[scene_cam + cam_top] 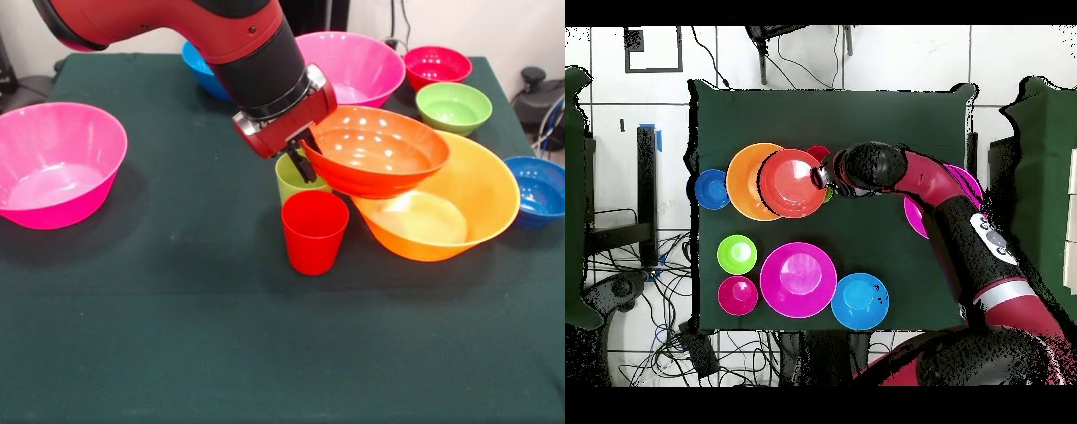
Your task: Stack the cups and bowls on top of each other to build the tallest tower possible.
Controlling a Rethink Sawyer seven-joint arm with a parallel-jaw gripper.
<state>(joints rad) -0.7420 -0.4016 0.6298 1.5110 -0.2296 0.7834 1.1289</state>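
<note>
Green table: gripper grips red-orange bowl

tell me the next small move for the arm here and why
Probably shift the red-orange bowl a little further over the big orange bowl, then lower it. The end effector grips its rim, and it hangs tilted above the orange bowl's near edge, not centred.

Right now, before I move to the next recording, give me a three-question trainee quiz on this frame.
1. True or false: the gripper has its jaws shut on the rim of the red-orange bowl.
2. Which bowl sits below the held one? A) big orange bowl B) dark blue bowl C) green bowl
3. Fill in: the red cup stands in front of the ____ cup.

Key: 1 true; 2 A; 3 lime green.
</note>
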